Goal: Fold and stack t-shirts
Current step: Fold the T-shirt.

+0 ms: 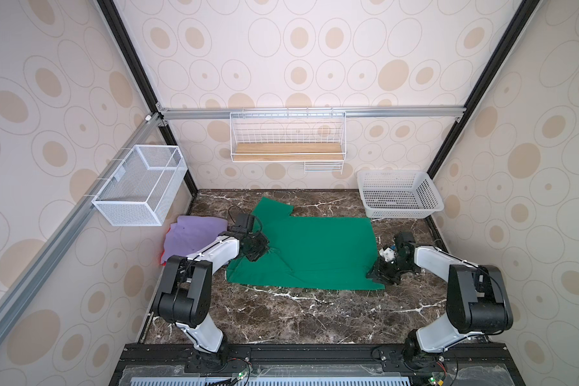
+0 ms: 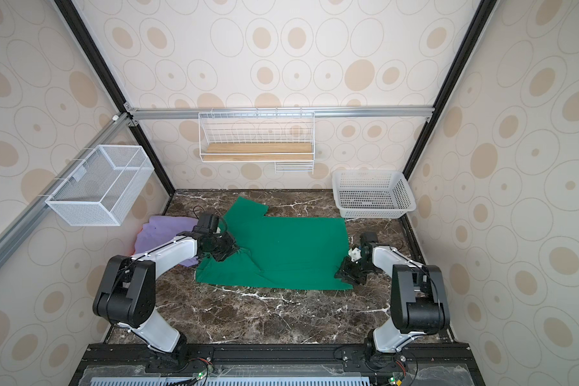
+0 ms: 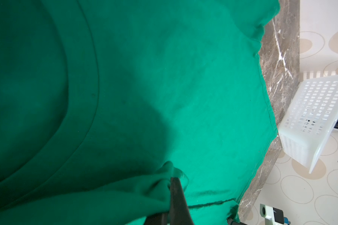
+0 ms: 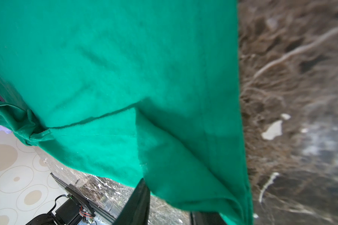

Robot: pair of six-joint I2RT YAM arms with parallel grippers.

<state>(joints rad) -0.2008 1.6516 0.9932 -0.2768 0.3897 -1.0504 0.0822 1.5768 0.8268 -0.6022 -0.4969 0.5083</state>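
A green t-shirt [image 1: 315, 247] [image 2: 288, 247] lies spread flat in the middle of the marble table, one sleeve pointing to the back. My left gripper [image 1: 264, 249] [image 3: 173, 178] is shut on a bunched fold of it at its left edge, beside the collar. My right gripper [image 1: 376, 279] [image 4: 174, 196] sits at the shirt's near right corner with its jaws apart. That corner is lifted and drapes over one finger. A purple t-shirt [image 1: 191, 237] [image 2: 161, 234] lies at the left wall with a sliver of a red t-shirt [image 1: 162, 257] under it.
A white perforated plastic basket [image 1: 398, 212] [image 3: 308, 136] stands at the back right corner of the table. A white mesh bin [image 1: 137, 187] hangs on the left wall and a wire shelf [image 1: 286, 147] on the back wall. Bare marble stretches in front of the shirt.
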